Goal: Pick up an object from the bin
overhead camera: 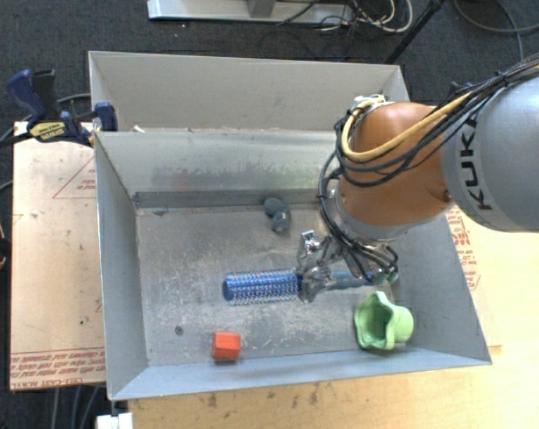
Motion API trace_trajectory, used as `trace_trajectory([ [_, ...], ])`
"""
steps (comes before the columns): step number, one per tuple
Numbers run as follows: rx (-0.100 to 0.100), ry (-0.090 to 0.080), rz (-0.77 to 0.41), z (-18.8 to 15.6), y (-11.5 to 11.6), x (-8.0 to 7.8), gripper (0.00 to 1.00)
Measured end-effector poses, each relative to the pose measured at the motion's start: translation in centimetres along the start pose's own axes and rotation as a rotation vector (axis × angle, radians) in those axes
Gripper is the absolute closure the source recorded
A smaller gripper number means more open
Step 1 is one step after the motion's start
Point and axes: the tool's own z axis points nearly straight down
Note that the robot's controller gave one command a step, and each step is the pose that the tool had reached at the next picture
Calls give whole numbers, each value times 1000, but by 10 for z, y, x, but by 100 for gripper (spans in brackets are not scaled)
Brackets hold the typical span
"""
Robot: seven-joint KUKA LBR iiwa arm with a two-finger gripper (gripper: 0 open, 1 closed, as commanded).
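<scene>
Blue brush [262, 286] horizontal, bristle end leftward

The bin [119, 248] is grey sheet metal, matt on its walls, its floor scuffed and speckled with dull scratches. The blue brush [262, 286] on that floor looks plastic, its head rough with close rows of short bristles. At the brush's right end the gripper [312, 275] is bare metal with small bright glints. Above it the wrist's orange cover [394, 172] is smooth and glossy. Right of the brush and lower, the green thing [383, 323] looks soft and matt. Left of the brush and lower, the orange-red block [226, 346] is matt and smooth-faced. Above the brush, the small grey lump [276, 211] is dull.
</scene>
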Motion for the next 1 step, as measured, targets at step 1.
trace_trajectory([
  [1,-5,4,-375,-43,72,-53,100],
])
